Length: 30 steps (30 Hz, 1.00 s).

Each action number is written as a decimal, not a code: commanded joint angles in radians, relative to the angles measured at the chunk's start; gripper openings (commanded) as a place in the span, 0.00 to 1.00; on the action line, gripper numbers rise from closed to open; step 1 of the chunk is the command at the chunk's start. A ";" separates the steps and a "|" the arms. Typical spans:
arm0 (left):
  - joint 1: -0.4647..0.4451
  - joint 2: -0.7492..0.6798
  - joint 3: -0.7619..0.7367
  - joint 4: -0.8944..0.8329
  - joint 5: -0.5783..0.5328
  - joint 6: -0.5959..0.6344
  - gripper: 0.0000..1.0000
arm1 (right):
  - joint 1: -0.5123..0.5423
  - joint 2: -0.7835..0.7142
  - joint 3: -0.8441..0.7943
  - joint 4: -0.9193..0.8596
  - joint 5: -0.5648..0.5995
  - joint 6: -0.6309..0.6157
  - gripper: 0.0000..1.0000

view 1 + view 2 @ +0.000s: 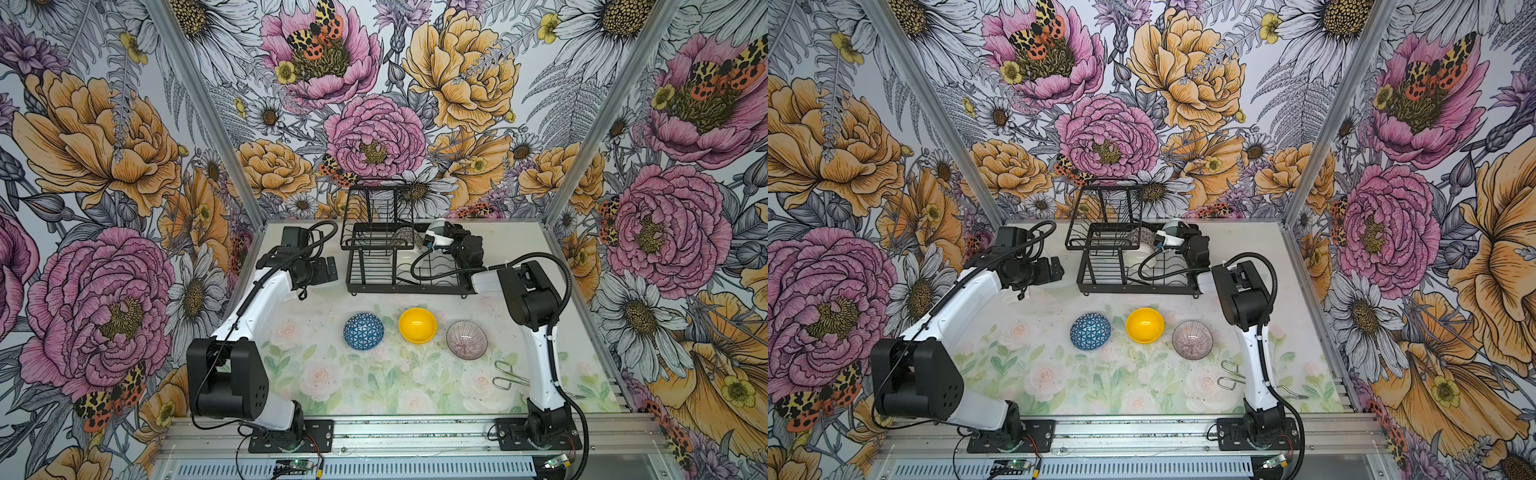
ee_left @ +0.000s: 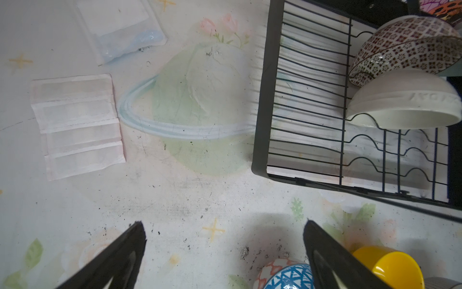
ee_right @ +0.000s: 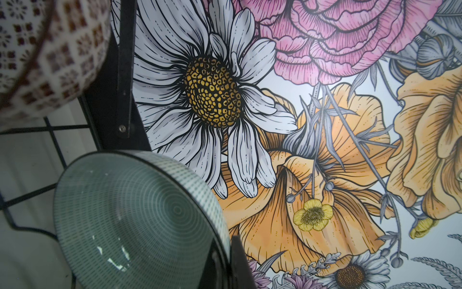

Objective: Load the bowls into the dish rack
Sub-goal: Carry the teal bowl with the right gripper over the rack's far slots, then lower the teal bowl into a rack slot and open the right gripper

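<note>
Logged right tool [image 1: 434, 237] outstretched at dish rack [image 1: 374, 270], upper centre, pinching teal bowl [image 3: 135, 220]. Logged left tool [image 2: 223, 222] spread above floral worktop [image 1: 374, 382], centre left; flowered walls [image 1: 374, 124].

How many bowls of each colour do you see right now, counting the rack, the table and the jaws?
Mosaic bowl: 1
Cream bowl: 1
Teal bowl: 1
Blue bowl: 1
Yellow bowl: 1
Mauve bowl: 1
Total: 6
</note>
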 commanded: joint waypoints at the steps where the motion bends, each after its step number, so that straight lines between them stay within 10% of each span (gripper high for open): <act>1: -0.006 -0.006 -0.011 0.026 0.010 0.004 0.99 | -0.003 0.016 0.035 0.077 -0.009 0.011 0.00; 30: -0.008 0.000 -0.029 0.039 0.012 0.006 0.99 | 0.002 0.043 0.007 0.175 0.028 0.019 0.00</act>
